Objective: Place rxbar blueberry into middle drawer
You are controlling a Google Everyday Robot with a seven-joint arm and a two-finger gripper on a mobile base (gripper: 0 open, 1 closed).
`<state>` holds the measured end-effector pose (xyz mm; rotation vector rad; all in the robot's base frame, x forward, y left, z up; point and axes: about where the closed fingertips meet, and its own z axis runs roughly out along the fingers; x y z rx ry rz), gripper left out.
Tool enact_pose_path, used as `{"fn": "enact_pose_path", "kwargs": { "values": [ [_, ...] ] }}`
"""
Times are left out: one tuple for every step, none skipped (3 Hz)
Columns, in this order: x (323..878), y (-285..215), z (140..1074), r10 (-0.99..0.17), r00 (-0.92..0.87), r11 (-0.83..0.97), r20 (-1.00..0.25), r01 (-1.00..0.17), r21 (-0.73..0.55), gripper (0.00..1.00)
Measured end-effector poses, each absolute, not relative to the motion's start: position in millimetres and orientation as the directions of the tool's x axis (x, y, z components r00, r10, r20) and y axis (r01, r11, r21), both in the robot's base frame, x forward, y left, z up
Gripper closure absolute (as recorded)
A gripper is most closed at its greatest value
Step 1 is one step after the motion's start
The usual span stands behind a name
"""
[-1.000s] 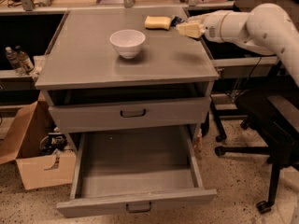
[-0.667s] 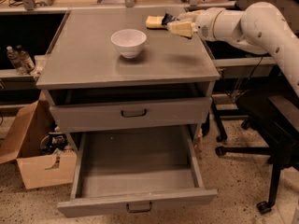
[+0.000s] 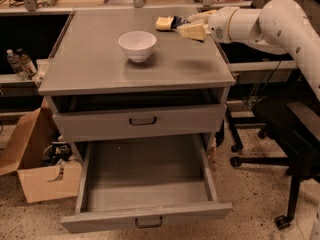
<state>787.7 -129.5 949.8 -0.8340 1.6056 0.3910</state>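
Note:
The rxbar blueberry (image 3: pixel 178 21), a small dark blue bar, is held in my gripper above the cabinet top. My gripper (image 3: pixel 187 25) reaches in from the right above the tabletop. It is closed, its cream fingertips (image 3: pixel 192 32) gripping the bar's right end. The middle drawer (image 3: pixel 145 218) is pulled fully out at the bottom of the cabinet, its flat grey floor bare. The taller-fronted drawer (image 3: pixel 140 122) above it is closed.
A white bowl (image 3: pixel 137 45) stands on the cabinet top (image 3: pixel 100 69), left of the gripper. A cardboard box (image 3: pixel 35 176) sits on the floor at the left. A black office chair (image 3: pixel 285 134) stands at the right. Water bottles (image 3: pixel 17 63) stand on a left shelf.
My gripper has moved slightly left above the cabinet top, still holding the blue bar. The bowl, sponge and drawers have not moved.

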Motion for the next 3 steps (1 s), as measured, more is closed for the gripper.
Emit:
{"fn": "enact_pose_path", "kwargs": {
  "values": [
    [740.9,-131.9,964.3,-0.372,0.047,0.613,-0.927,-0.737,-0.284,1.0],
    [679.2,-136.6,943.9,-0.447,0.066,0.56,-0.892,-0.757,-0.336,1.0],
    [632.5,-146.7,889.9,-0.458,0.017,0.57,-0.889,-0.762,-0.308,1.0]
  ]
}}
